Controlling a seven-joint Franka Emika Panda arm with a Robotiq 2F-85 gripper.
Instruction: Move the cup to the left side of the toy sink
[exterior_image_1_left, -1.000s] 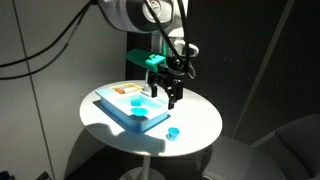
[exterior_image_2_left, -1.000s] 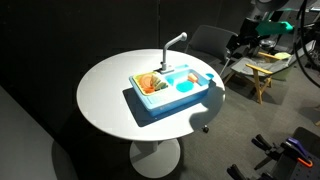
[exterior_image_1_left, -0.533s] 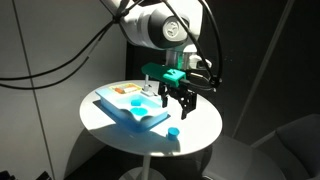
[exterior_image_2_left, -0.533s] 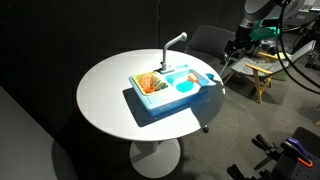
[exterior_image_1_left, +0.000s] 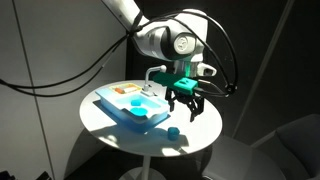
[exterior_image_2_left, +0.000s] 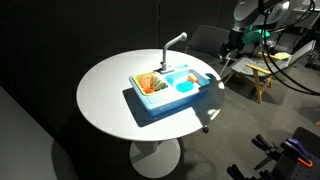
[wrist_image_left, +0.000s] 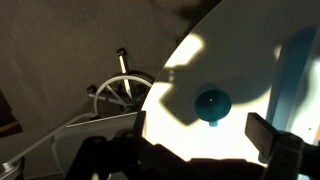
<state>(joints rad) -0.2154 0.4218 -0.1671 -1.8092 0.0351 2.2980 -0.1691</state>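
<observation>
The cup (exterior_image_1_left: 173, 131) is a tiny blue round cup standing on the white round table (exterior_image_1_left: 205, 125), near its edge and just beside the toy sink's corner. The toy sink (exterior_image_1_left: 128, 107) is a light blue deep box with an orange-white patch; it also shows in an exterior view (exterior_image_2_left: 168, 90) with its curved faucet (exterior_image_2_left: 175, 40). My gripper (exterior_image_1_left: 186, 106) hangs open and empty above the table, beside the sink and a little above the cup. In the wrist view the cup (wrist_image_left: 211, 102) lies between and ahead of the spread fingers (wrist_image_left: 190, 150). I cannot make out the cup in the exterior view with the faucet.
The table edge runs close to the cup (wrist_image_left: 160, 90), with the floor and a wheeled chair base (wrist_image_left: 120, 95) below. A wooden-framed armchair (exterior_image_2_left: 255, 70) and a dark chair (exterior_image_2_left: 205, 40) stand beyond the round table.
My gripper has moved away from over the sink toward the cup's side of the table and come lower. The cup and sink have not moved.
</observation>
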